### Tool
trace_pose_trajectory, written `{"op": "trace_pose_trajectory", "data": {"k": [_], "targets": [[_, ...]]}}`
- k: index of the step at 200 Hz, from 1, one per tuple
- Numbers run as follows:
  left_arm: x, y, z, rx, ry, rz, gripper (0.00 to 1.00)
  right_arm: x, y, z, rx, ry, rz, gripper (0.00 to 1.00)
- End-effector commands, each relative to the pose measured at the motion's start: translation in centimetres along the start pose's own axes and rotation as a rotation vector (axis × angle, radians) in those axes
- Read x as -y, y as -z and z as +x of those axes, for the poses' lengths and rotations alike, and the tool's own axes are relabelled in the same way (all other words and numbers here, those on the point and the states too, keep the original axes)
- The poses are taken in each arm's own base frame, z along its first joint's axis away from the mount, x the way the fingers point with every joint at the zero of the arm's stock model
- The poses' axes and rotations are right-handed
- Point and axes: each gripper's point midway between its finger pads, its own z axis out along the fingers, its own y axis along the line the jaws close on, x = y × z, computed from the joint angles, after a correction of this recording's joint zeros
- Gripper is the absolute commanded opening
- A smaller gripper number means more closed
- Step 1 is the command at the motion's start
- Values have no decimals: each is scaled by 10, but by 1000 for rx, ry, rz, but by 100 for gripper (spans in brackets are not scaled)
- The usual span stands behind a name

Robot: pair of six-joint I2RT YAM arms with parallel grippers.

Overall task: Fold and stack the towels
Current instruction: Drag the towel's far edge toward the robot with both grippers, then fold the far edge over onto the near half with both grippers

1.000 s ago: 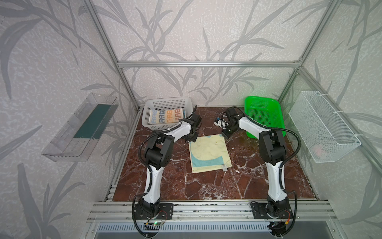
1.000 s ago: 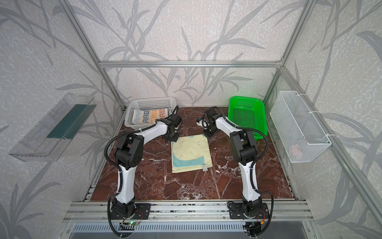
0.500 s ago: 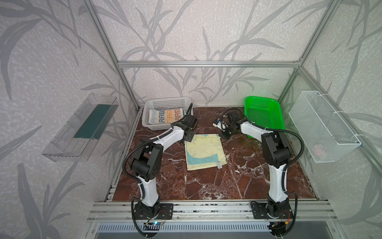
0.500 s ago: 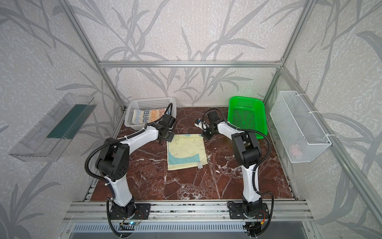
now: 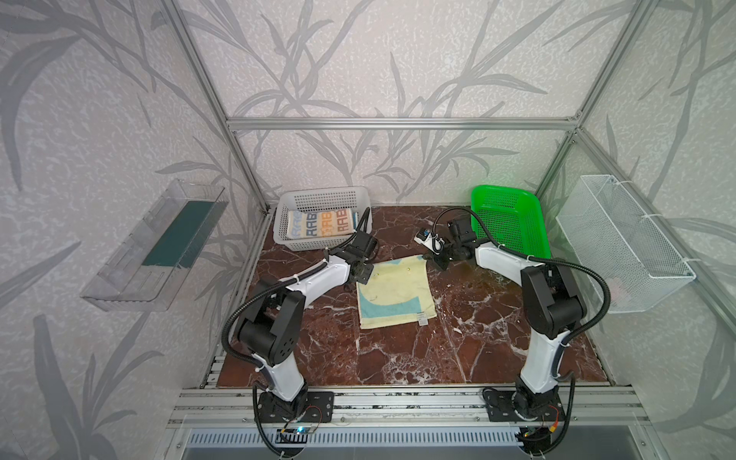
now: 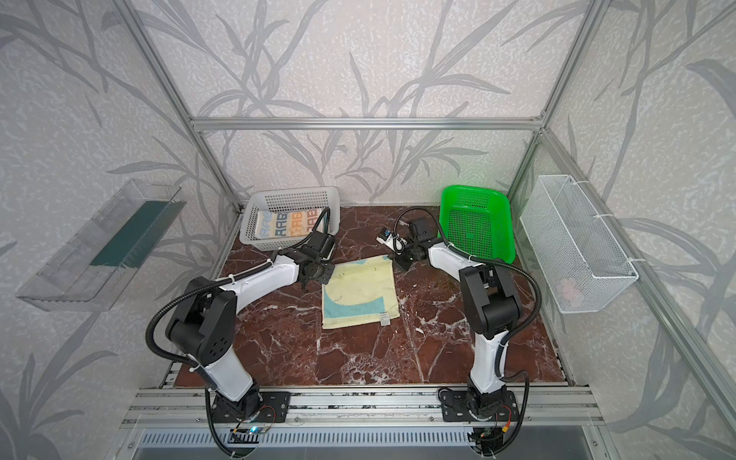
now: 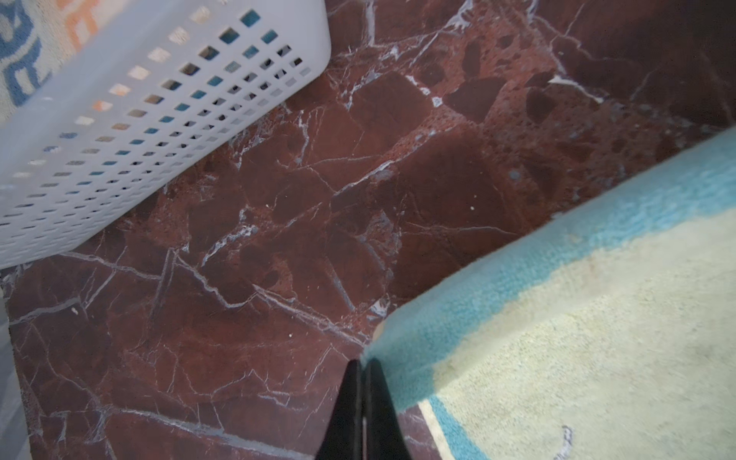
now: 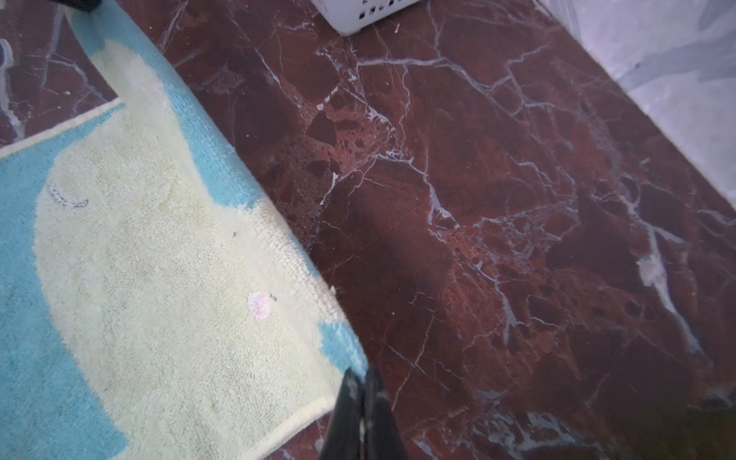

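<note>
A teal and pale yellow towel [image 5: 392, 294] [image 6: 358, 292] lies mid-table, its far edge raised off the marble. My left gripper [image 5: 364, 275] [image 7: 363, 362] is shut on the towel's far left corner [image 7: 398, 350]. At the far right corner [image 8: 346, 346], my right gripper [image 5: 432, 259] [image 8: 360, 374] is likewise shut on the cloth. The edge runs taut between them. A striped towel with "RABBIT" lettering [image 5: 320, 229] [image 6: 284, 228] lies folded in the white basket [image 5: 322, 195].
An empty green basket [image 5: 506, 223] leans at the back right. A white wire basket [image 5: 621, 243] hangs on the right wall and a clear shelf [image 5: 159, 243] on the left wall. The white basket's corner [image 7: 278, 59] sits close to my left gripper.
Both grippers have drawn the towel's far edge a little leftward and toward the front. The towel has slid left with them. My left arm's elbow has swung left and toward the front.
</note>
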Motion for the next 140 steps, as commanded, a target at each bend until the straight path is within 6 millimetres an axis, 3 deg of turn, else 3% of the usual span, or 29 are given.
{"op": "trace_pose_trajectory", "data": {"k": [1, 77, 84, 140], "targets": [[0, 21, -5, 55, 19, -7, 0, -1, 21, -12, 44, 42, 20, 0], [6, 39, 20, 59, 16, -34, 0, -38, 37, 23, -5, 47, -32, 0], [6, 40, 23, 60, 18, -34, 0, -41, 46, 17, 11, 54, -26, 0], [21, 55, 41, 46, 46, 44, 0, -68, 58, 32, -30, 12, -78, 0]]}}
